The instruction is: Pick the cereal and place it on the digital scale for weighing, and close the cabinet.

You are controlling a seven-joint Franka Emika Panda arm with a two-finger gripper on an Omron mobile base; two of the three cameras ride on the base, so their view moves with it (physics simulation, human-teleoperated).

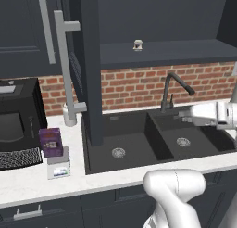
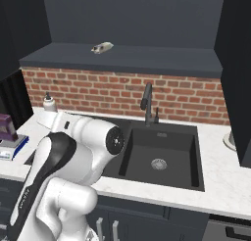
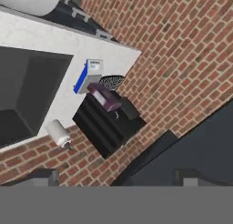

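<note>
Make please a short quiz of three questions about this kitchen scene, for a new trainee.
1. True or false: the cereal stands on the digital scale.
2. The cabinet door above the sink is: A open, B closed.
3. What small thing sits on the cabinet shelf?

Key: 1 true. 2 A. 3 A tiny packet.

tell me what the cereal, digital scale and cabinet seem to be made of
Cereal: likely printed cardboard, a matte purple box.
Digital scale: probably plastic, smooth light grey with a white front panel.
Cabinet: looks like painted wood, matte navy; its handle looks like brushed metal.
</note>
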